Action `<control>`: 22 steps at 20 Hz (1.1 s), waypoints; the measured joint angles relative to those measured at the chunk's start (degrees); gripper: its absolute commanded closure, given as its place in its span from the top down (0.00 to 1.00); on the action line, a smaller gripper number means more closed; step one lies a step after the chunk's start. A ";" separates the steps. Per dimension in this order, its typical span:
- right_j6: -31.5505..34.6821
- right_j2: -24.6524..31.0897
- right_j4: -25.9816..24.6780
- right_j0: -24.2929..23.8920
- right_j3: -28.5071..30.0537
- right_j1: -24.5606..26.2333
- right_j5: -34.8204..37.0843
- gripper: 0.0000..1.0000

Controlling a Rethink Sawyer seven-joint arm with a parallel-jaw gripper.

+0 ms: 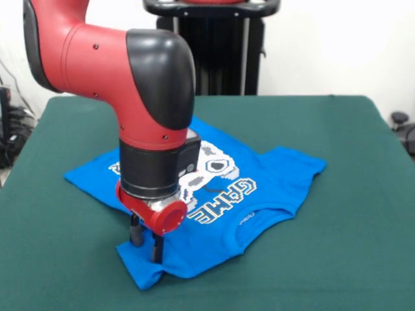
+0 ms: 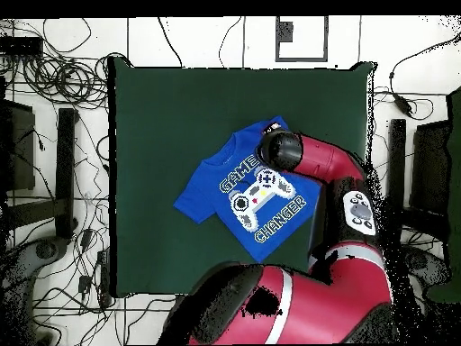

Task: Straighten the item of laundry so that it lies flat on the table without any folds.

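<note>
The gripper [image 1: 146,241] points straight down, its two dark fingers [image 1: 156,247] standing slightly apart on a corner of the blue T-shirt [image 1: 259,184]. Above it the red and black arm [image 1: 130,65] bends sharply at a bulky elbow. The shirt lies near the middle of the green table [image 1: 350,259], rumpled at its sleeves.
</note>
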 measured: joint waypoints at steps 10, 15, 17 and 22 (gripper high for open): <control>0.00 -2.30 0.24 2.20 -4.68 2.37 0.95 1.00; 0.00 -3.68 0.83 3.39 -7.48 3.74 1.76 1.00; 0.00 -3.70 0.99 3.40 -7.87 3.93 1.76 1.00; 0.00 -3.75 1.62 3.40 -8.86 4.45 1.76 1.00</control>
